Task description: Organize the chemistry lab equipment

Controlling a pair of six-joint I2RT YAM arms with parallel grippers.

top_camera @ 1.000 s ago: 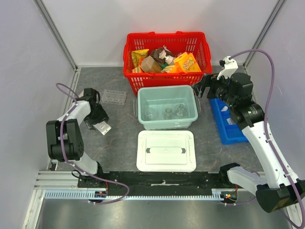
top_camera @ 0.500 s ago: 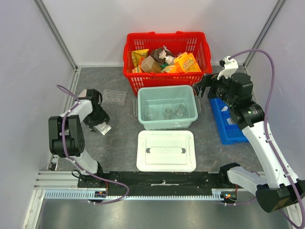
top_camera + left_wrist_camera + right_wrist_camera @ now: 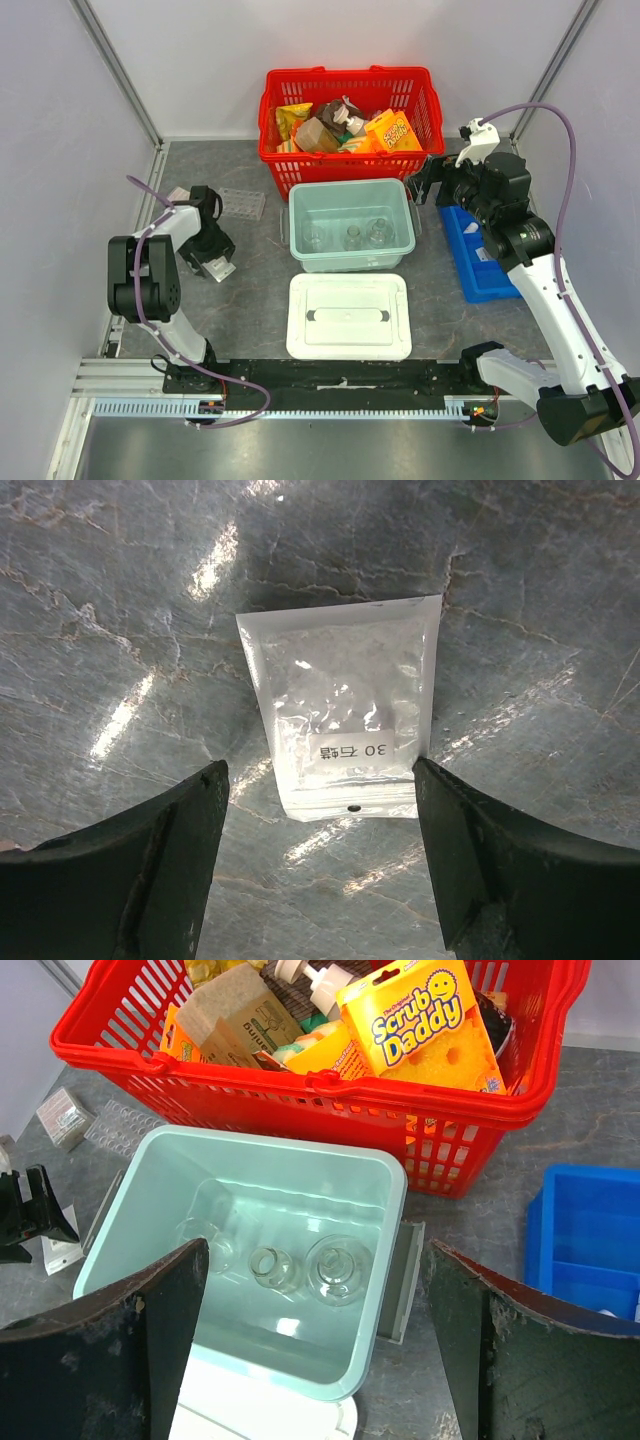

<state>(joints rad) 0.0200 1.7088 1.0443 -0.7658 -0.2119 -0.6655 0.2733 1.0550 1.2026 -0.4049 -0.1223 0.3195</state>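
While lying flat on grey marbled stone-look table (image 3: 120, 600): small flat clear packet (image 3: 340, 710). Rectangular, glossy plastic, sealed edges, whitish lumpy fill, punch hole at one end. Printed label "30" plus two Chinese characters, upside down in wrist view. Flanked by left gripper (image 3: 320, 780): black fingers spread wide either side of packet's labelled end, one at its edge, nothing held. In top view, at left of table, right by the gripper head.

Further back on that side: clear plastic multi-well plate (image 3: 240, 203), flat, rows of round wells.

Centre of table: pale teal plastic tub (image 3: 270, 1150), smooth, rounded-rectangular. Inside, three small clear glass flasks (image 3: 338, 1270) in a row, upright, round bodies, narrow necks.

Right gripper (image 3: 318, 1258) up above tub's right side, fingers wide apart, empty.

Just behind tub: red mesh-sided basket (image 3: 300, 1085) with yellow "Scrub Daddy" sponge pack (image 3: 425, 1020) and brown card packs.

Right of tub: blue plastic tray (image 3: 480, 270), tiny white vials (image 3: 472, 229) in it, too small for detail.

Near edge, in front of tub: white lid (image 3: 349, 315), flat, rounded corners.
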